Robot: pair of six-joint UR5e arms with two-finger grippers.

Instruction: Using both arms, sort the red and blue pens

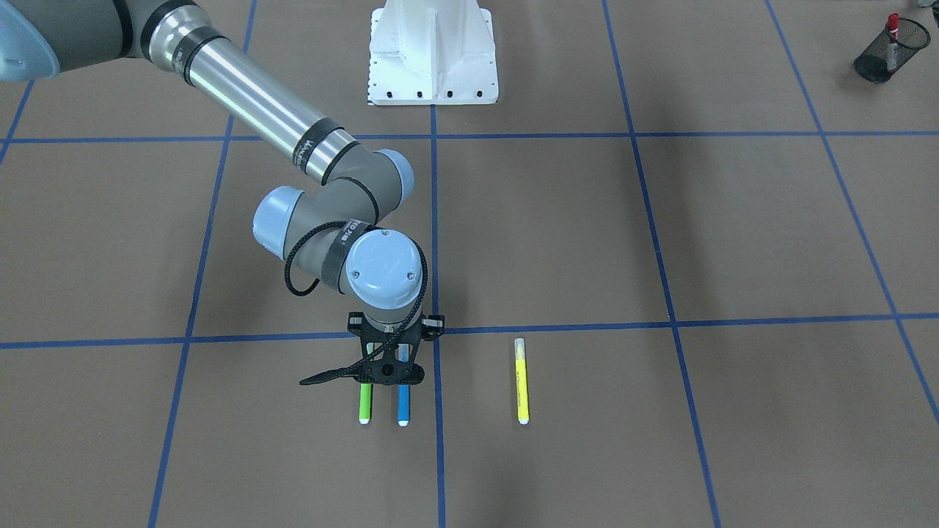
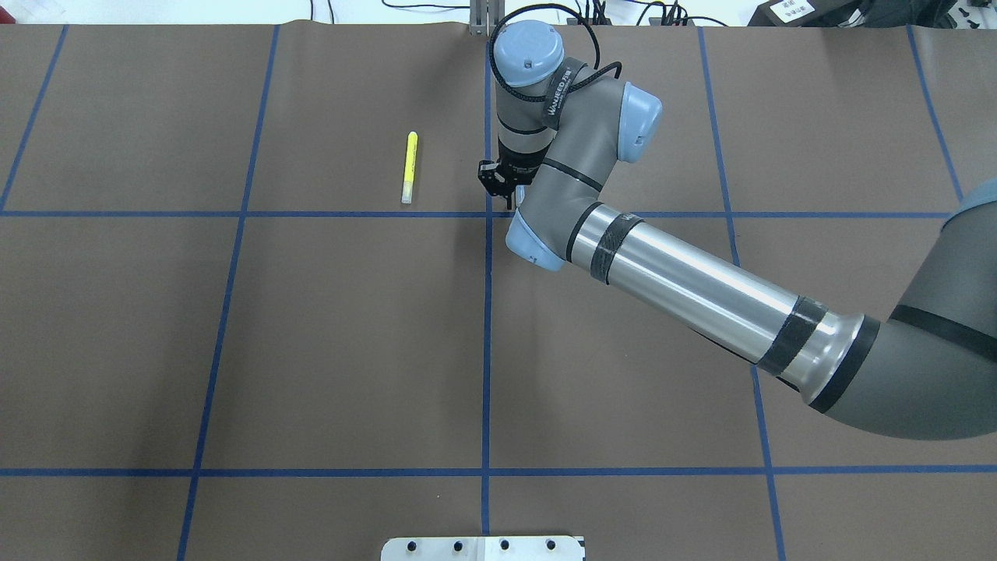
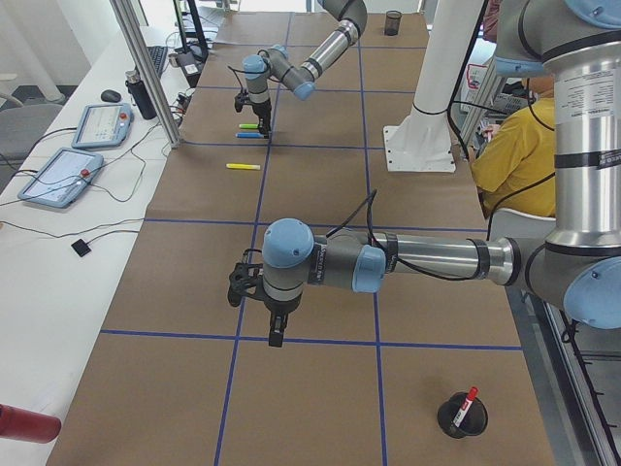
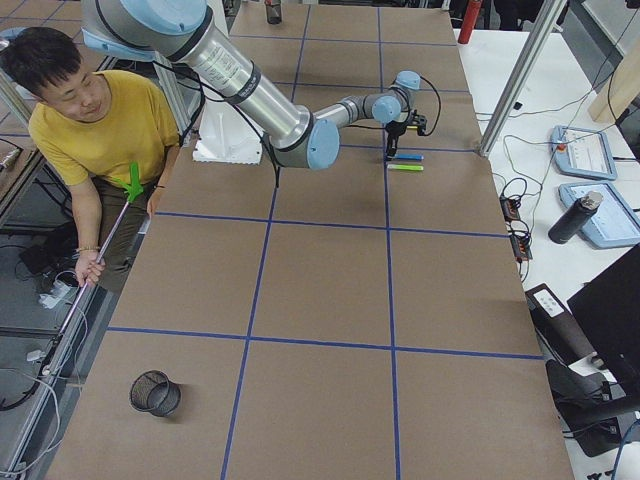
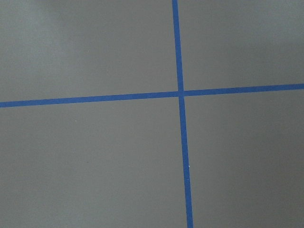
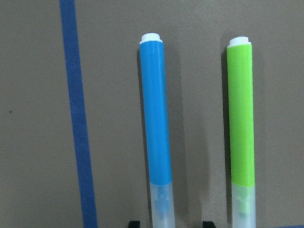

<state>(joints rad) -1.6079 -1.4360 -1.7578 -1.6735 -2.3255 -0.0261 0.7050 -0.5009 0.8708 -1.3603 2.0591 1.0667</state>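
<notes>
Right gripper (image 1: 387, 372), black and two-fingered, hung pointing straight down over the capped ends of two pens on the brown paper-covered desk (image 1: 660, 220), which was ruled into squares by blue tape. The jointed grey and silver right arm (image 1: 249, 103) reached to it from the upper left of the front-facing view.

Leftmost in that view lay the slim bright green pen with a clear cap (image 1: 364, 408), flat on the desk. Just beside it, parallel and not touching, lay the slim bright blue pen with a clear cap (image 1: 403, 409). The right wrist view showed the two black fingertips (image 6: 134, 224) standing one on each side of the blue pen's clear cap, with bare desk between each tip and the cap. The jaws were therefore parted and gripped nothing. The green pen lay outside them.

Further right, well apart from that pair, lay the slim yellow pen with a clear cap (image 1: 521, 381), parallel to them. The white flanged pedestal (image 1: 433, 51) stood beyond, at the top of the view.

Far to the right, near the desk's corner, stood a black mesh cup (image 1: 877, 62) with the thick white-barrelled, red-capped marker (image 1: 893, 29) leaning inside it.

Only the left side view showed the black left gripper (image 3: 277, 330), pointing down above a blue tape line; whether its jaws were parted or closed I could not tell.
</notes>
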